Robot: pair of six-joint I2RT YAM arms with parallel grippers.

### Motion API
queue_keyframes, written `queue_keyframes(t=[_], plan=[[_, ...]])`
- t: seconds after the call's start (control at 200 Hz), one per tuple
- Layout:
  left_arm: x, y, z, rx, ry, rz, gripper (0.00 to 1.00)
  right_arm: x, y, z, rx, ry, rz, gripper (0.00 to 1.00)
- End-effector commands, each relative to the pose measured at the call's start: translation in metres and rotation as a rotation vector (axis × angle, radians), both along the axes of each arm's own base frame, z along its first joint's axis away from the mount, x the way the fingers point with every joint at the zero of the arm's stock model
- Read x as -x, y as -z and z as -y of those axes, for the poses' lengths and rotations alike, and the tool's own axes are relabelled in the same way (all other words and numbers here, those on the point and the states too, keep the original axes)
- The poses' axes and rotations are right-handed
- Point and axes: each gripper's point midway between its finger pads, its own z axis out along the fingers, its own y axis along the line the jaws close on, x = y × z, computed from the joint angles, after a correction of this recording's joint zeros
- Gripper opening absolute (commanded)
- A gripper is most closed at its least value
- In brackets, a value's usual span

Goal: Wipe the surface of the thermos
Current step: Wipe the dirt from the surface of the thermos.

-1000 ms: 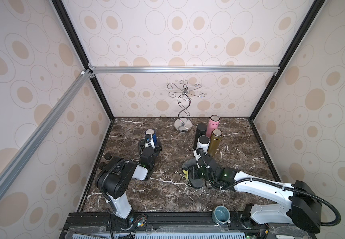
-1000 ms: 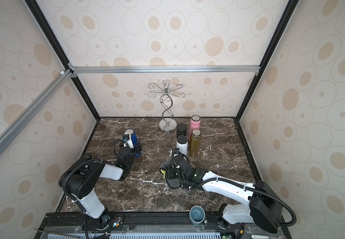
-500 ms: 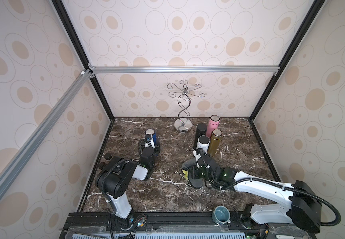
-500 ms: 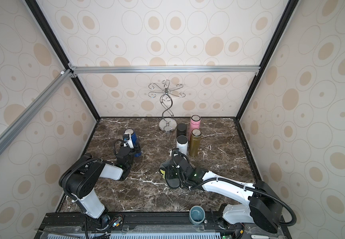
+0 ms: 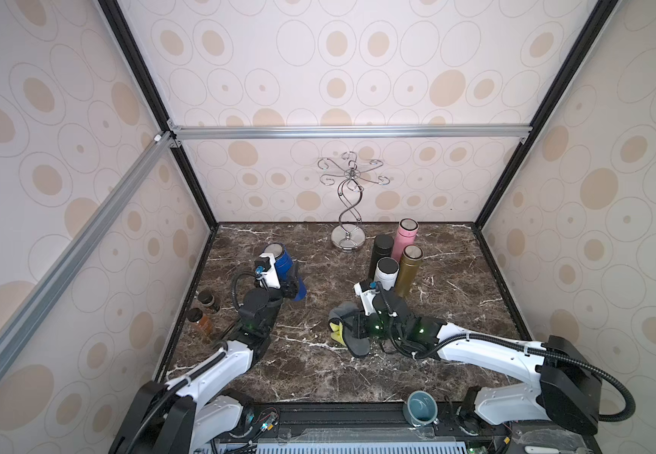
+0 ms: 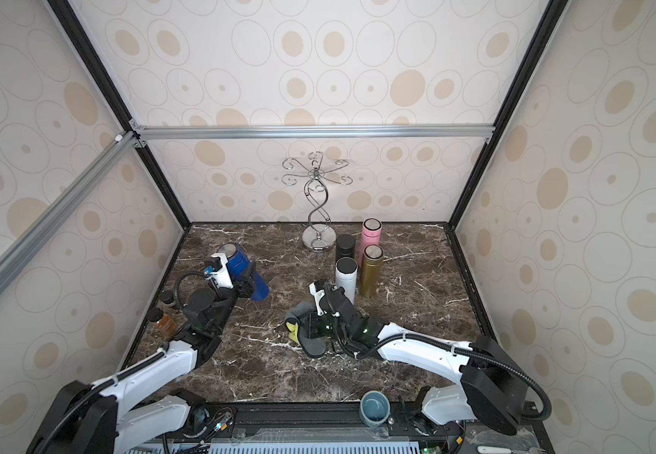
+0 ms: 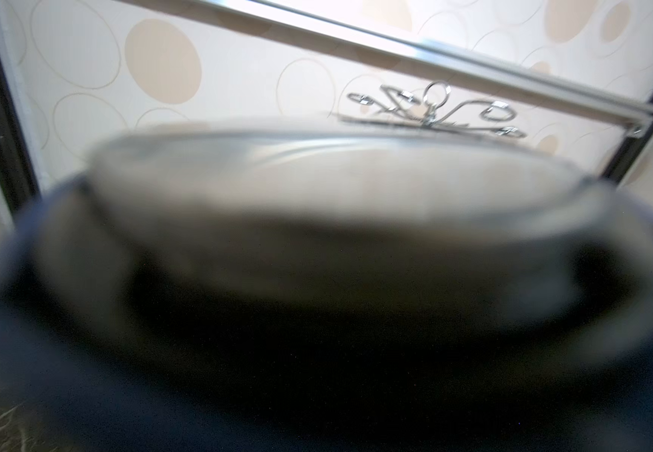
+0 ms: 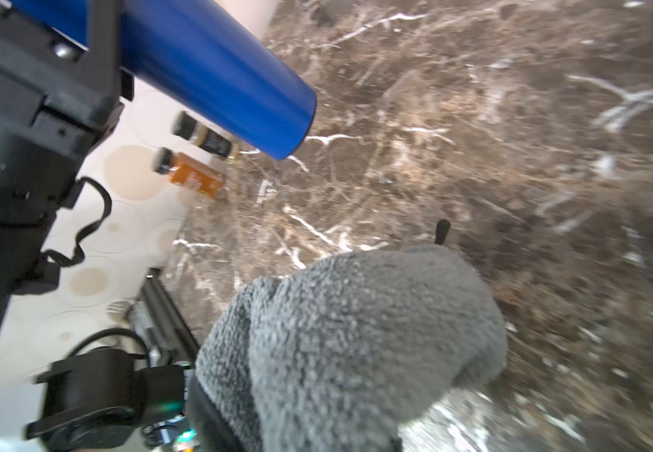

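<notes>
Thermos [image 5: 283, 260] in blue is gripped around its body by the left hand [image 5: 287, 281], whose jaws are closed on it, at the left of the marble surface [image 5: 456, 314]; it is tilted, steel cap toward the back left corner and base toward the middle, and in the right wrist view the base [image 8: 293, 117] looks lifted clear of the surface. The right hand [image 5: 355, 328] is clamped on a grey cloth [image 5: 342, 309] with a yellow patch, low over the middle of the surface and well apart from the thermos. So both pick-ups look done and the wiping itself has not begun: this is the step of bringing cloth and thermos together. The next move calls for the right hand to carry the cloth across to the bare blue wall below the left hand's grip, press it flat and rub along the body, while the left hand keeps a firm hold so the smooth wall does not slip or twist
</notes>
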Motion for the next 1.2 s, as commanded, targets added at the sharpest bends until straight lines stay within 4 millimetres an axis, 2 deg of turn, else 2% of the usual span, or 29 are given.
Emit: queue_keyframes(t=[0.0, 0.15, 0.31, 0.42, 0.595, 0.79, 0.975, 1.066, 1.196], plan=[[0.019, -0.007, 0.015, 0.072, 0.134, -0.017, 0.0, 0.005, -0.049, -0.027, -0.192, -0.092, 0.069, 0.0], [0.033, -0.022, 0.03, 0.181, 0.261, 0.014, 0.0, 0.003, -0.081, -0.048, -0.232, -0.138, 0.152, 0.0], [0.045, -0.029, 0.04, 0.261, 0.349, 0.021, 0.0, -0.017, -0.085, -0.065, -0.223, -0.114, 0.21, 0.0], [0.054, -0.036, 0.038, 0.298, 0.367, 0.043, 0.0, -0.031, -0.063, -0.078, -0.181, -0.101, 0.195, 0.0], [0.063, -0.05, 0.032, 0.304, 0.355, 0.076, 0.0, -0.031, -0.023, -0.088, -0.183, -0.098, 0.088, 0.0], [0.066, -0.054, 0.027, 0.3, 0.336, 0.097, 0.0, -0.02, 0.003, -0.076, -0.142, -0.075, 0.029, 0.0], [0.065, -0.057, 0.026, 0.292, 0.325, 0.108, 0.0, -0.011, 0.025, -0.054, -0.076, -0.032, -0.008, 0.0], [0.062, -0.051, 0.03, 0.282, 0.341, 0.089, 0.0, -0.011, 0.013, -0.048, -0.075, -0.023, 0.017, 0.0], [0.062, -0.038, 0.036, 0.276, 0.372, 0.084, 0.0, -0.019, -0.035, -0.045, -0.133, 0.005, 0.11, 0.0]])
